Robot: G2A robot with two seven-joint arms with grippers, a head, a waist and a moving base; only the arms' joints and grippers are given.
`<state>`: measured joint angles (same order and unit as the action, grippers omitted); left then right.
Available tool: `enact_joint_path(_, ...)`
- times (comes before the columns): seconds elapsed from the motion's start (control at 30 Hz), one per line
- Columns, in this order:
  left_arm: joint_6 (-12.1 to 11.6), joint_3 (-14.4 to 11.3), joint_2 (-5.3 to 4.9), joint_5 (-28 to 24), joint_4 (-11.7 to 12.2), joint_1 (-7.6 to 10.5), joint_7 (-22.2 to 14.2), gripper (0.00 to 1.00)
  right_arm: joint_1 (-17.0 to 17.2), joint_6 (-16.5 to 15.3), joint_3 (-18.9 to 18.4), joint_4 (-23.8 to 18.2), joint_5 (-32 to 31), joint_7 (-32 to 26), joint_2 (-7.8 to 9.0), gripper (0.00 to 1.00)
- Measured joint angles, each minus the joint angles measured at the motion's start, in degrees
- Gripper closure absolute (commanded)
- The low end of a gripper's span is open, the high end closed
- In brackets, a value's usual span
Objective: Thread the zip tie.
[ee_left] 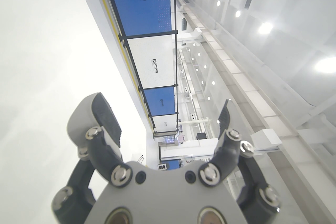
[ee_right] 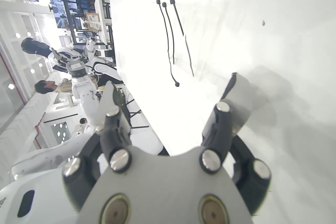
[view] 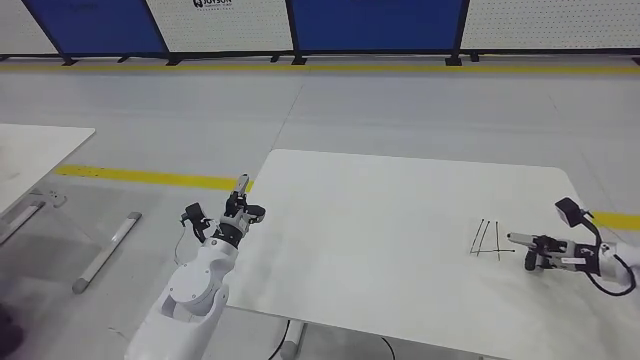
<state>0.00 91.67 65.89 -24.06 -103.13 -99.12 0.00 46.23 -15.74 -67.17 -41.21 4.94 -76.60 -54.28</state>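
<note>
A small bunch of thin black zip ties (view: pixel 489 240) lies loose on the white table (view: pixel 380 220) near its right side. In the right wrist view the zip ties (ee_right: pixel 170 36) lie side by side, their square heads mostly at the far end. My right gripper (view: pixel 518 242) hovers low just right of them, open and holding nothing; its fingertips (ee_right: pixel 235 78) point at the ties, which start just beyond them. My left gripper (view: pixel 240 200) sits at the table's left edge, far from the ties. The left gripper (ee_left: pixel 161 104) is open and tilted upward, with nothing between its fingers.
A second white table (view: pixel 30 155) stands off to the left across a strip of floor. Blue and white panels (view: pixel 375 0) line the back. A small dark speck (ee_right: pixel 263 22) lies on the table beyond the ties. Bare tabletop spans the gap between the two arms.
</note>
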Motion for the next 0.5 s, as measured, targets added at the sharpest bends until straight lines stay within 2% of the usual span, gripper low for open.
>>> enact_joint_path(0.17, 0.0, 0.0, 0.0, 0.0, 0.0, 0.0, 0.0, 0.0, 0.4, -0.4, -0.5, -0.1, 1.0, -1.1, 0.32, 0.55)
enact_joint_path(0.27, 0.0, 0.0, 0.0, 0.0, 0.0, 0.0, 0.0, 0.0, 0.2, 0.4, 0.0, -0.1, 0.7, -1.3, 0.24, 0.53)
enact_joint_path(0.37, 0.0, 0.0, 0.0, 0.0, 0.0, 0.0, 0.0, 0.0, -0.3, 1.2, 0.9, 0.0, 0.4, -1.0, -0.07, 0.55)
enact_joint_path(0.5, 0.0, 0.0, 0.0, 0.0, 0.0, 0.0, 0.0, 0.0, -1.3, 1.5, 1.8, 1.3, 0.7, -1.1, -0.46, 0.62)
